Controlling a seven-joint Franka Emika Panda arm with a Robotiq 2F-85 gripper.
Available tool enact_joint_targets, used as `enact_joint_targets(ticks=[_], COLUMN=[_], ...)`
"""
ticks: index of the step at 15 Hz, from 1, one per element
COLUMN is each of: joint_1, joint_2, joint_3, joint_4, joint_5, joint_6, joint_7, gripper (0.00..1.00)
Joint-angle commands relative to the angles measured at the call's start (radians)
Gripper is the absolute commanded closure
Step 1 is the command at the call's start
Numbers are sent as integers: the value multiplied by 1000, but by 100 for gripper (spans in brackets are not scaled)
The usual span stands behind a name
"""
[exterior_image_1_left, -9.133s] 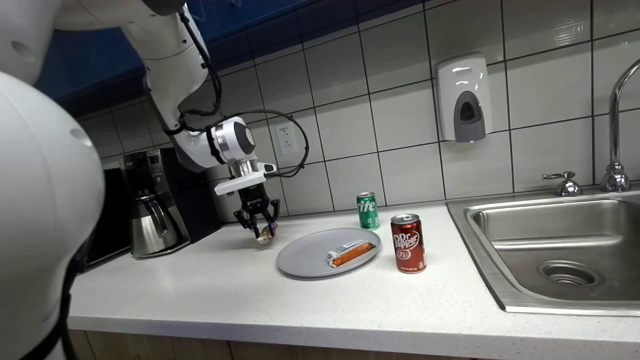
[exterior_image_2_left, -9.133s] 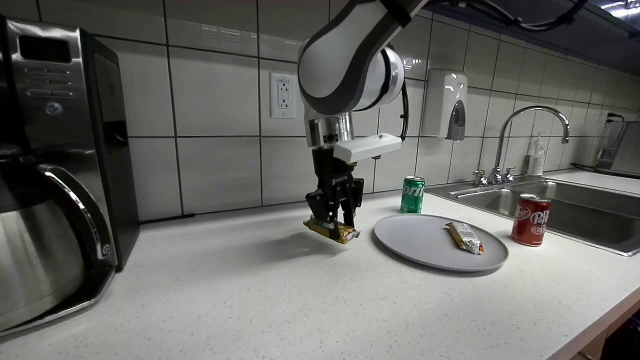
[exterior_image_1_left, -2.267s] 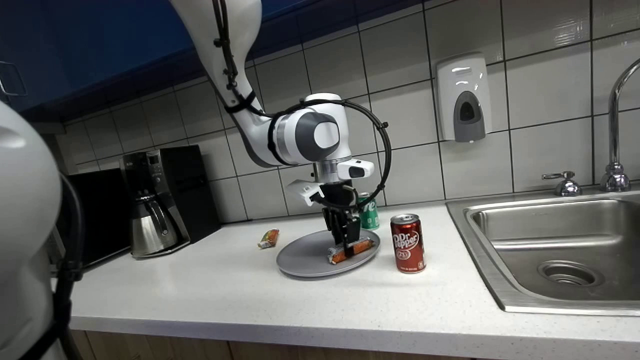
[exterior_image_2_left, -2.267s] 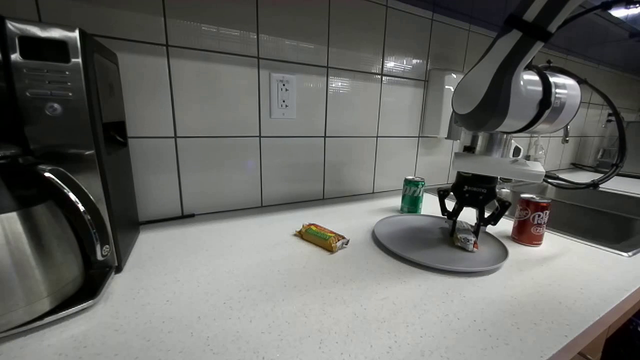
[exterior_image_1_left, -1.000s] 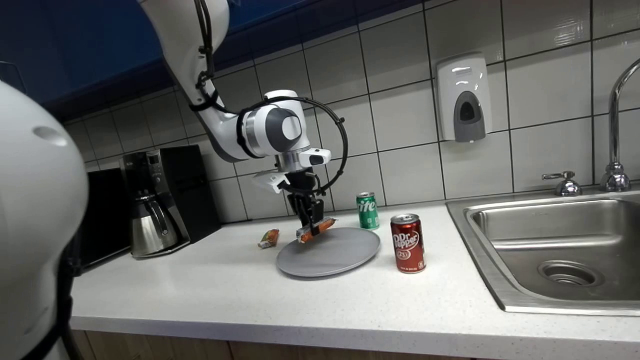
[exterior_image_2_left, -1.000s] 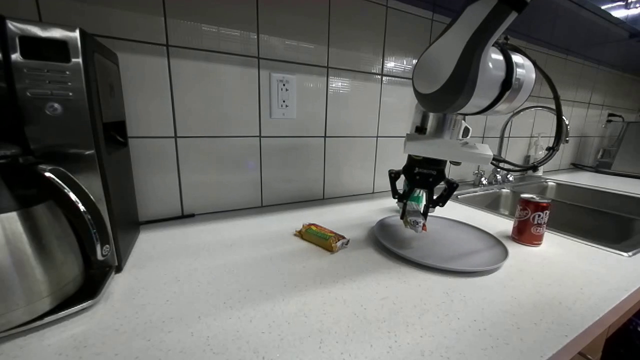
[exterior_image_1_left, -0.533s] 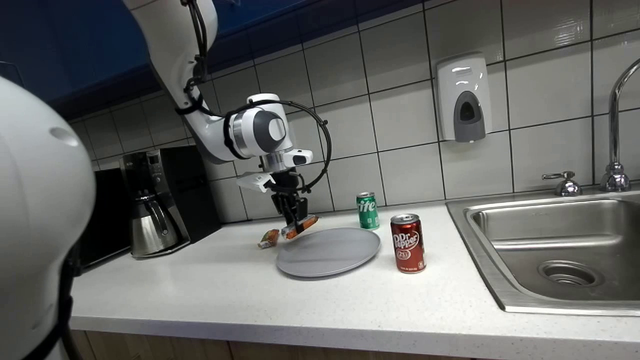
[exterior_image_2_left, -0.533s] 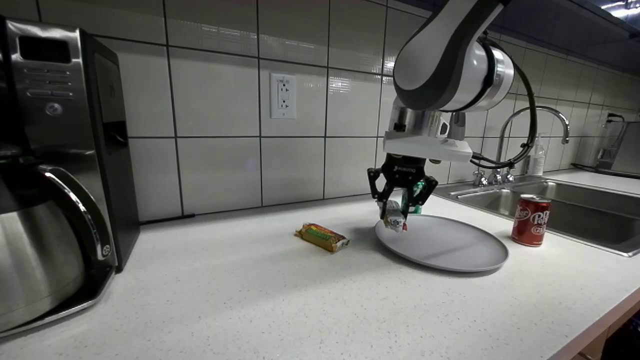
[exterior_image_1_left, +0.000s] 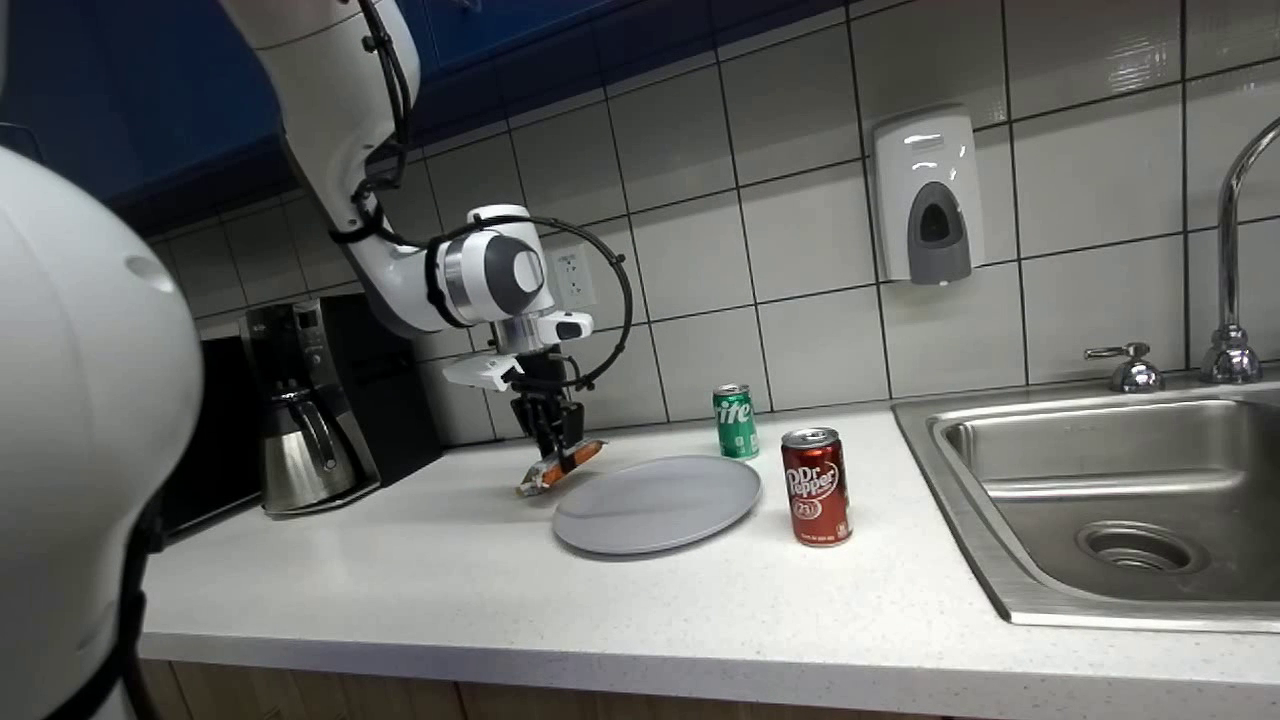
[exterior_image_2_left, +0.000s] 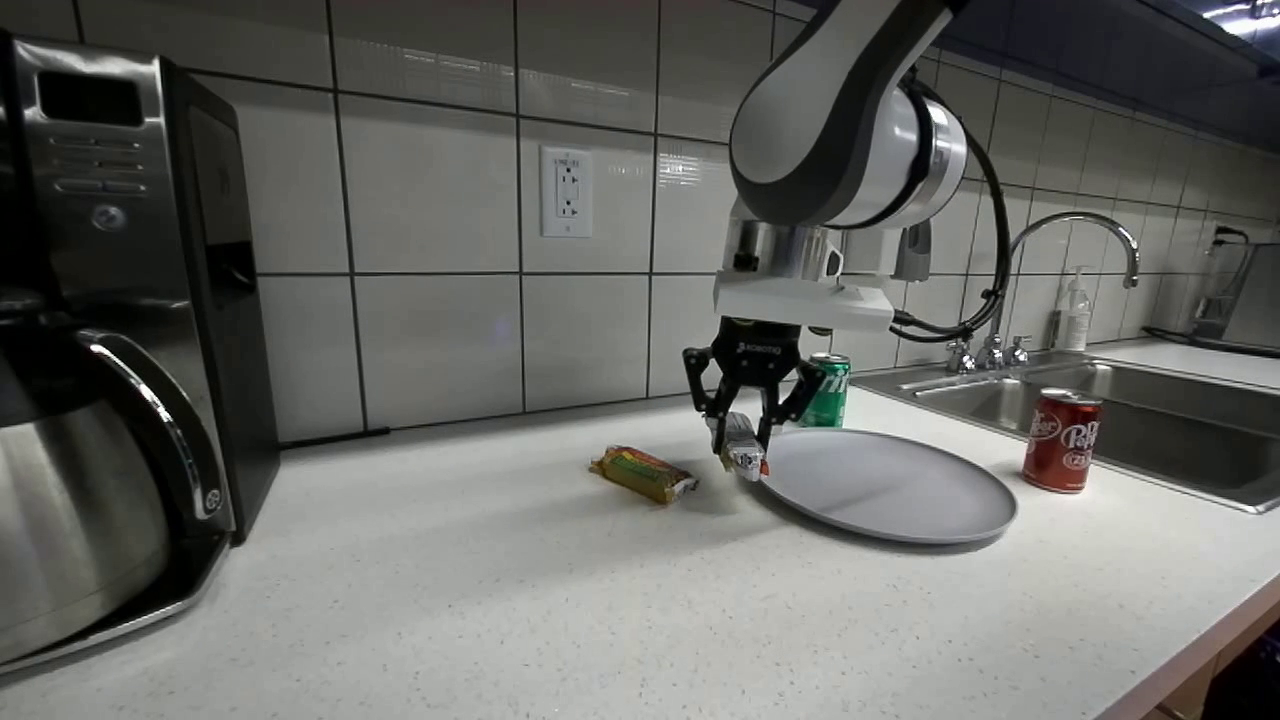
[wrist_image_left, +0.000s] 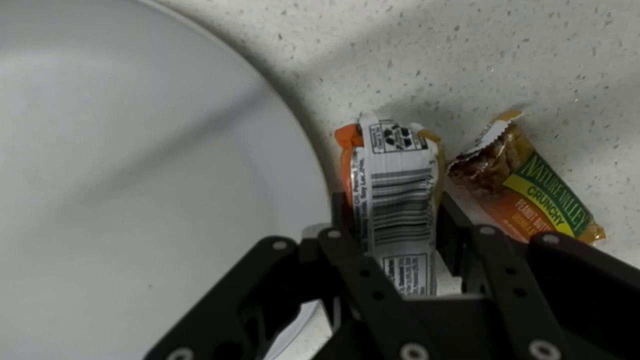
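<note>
Arm (exterior_image_2_left: 810, 130) slants down from above, wrist bent, gripper (exterior_image_2_left: 741, 430) pointing down just beside the plate (exterior_image_2_left: 890, 490). Jaws pinch a silver-backed bar (wrist_image_left: 400, 190) across its width, barcode up in the wrist view, next to the plate's rim. Nature Valley bar (wrist_image_left: 540, 200) lies on the counter (exterior_image_2_left: 450, 600), farther out from the plate than the held one. Green can (exterior_image_1_left: 736, 425) stands just behind the plate; red Dr Pepper can (exterior_image_1_left: 816, 490) on the plate's opposite side from the gripper.

Crinkled, glossy barcoded wrapper (wrist_image_left: 395, 192), smooth matt plate (exterior_image_1_left: 655, 505), shiny metal sink (exterior_image_1_left: 1100, 462)
</note>
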Motion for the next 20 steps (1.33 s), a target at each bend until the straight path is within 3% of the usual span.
enact_joint_targets(ticks=[1, 13, 20], joint_1=[10, 10, 16], joint_2=[28, 56, 94], joint_3=[11, 31, 40], joint_4=[56, 97, 137], joint_5=[-25, -88, -137], joint_6=[-59, -269, -311], joint_7=[13, -97, -121], gripper=[82, 82, 82])
